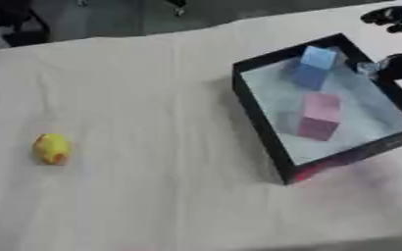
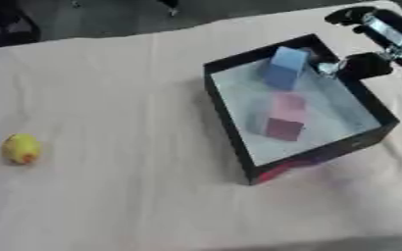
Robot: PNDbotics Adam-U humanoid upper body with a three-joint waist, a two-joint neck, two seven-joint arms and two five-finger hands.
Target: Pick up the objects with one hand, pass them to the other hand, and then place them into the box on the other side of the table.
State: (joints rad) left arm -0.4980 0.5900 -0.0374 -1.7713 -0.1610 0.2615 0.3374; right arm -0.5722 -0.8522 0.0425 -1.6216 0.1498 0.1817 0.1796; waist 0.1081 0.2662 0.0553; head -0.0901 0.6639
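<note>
Right hand hung over the box's far right rim, finger posture indistinct, beside the blue cube inside. Pink cube nearer. Yellow object lay well left.

Beige cloth-covered table; dark floor beyond its far edge.

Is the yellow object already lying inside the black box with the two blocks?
No: the yellow object lies on the cloth far left of the black box, which holds only the blue block and the pink block.

Open cloth around duck
</note>
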